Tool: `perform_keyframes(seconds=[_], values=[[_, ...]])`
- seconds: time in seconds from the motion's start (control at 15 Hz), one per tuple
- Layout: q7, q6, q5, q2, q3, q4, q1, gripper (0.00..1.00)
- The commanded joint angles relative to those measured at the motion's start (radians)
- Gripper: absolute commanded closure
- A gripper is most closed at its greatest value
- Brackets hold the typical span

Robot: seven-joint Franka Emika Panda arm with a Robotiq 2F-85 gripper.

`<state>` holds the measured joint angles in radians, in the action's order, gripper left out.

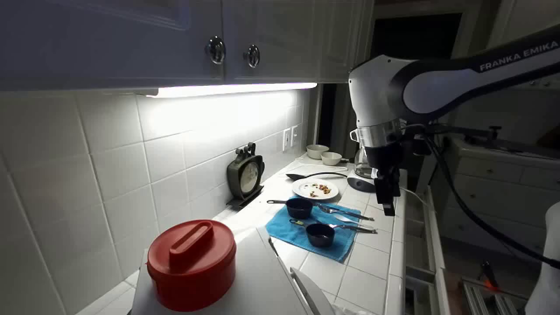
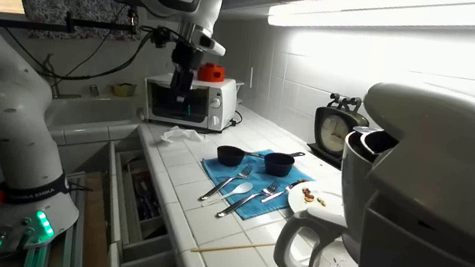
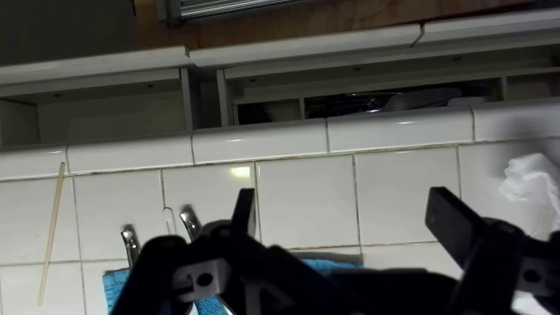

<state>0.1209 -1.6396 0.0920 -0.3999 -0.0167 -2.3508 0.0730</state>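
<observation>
White-tiled kitchen counter (image 2: 187, 177), tube light (image 1: 236, 90) under cabinets (image 1: 109, 43), drawers (image 3: 306, 46) open. Gripper (image 3: 343, 210) above counter, jaws spread wide. Two forks (image 3: 131, 244) lie lower, left of gripper in wrist view, partly on blue towel (image 1: 283, 232).

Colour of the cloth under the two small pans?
Bright blue, no pattern visible. The cloth shows best in an exterior view; the wrist view catches only part.
</observation>
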Motion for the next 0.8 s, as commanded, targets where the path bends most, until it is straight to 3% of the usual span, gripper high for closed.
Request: perform_keyframes(seconds=[0.0, 0.4, 0.73], values=[[0.003, 0.001, 0.003, 0.0, 0.009, 0.001, -0.01, 0.0], [0.003, 0.001, 0.003, 0.0, 0.009, 0.001, -0.01, 0.0], [-0.038, -0.301, 0.033, 0.08, 0.082, 0.017, 0.035, 0.0]])
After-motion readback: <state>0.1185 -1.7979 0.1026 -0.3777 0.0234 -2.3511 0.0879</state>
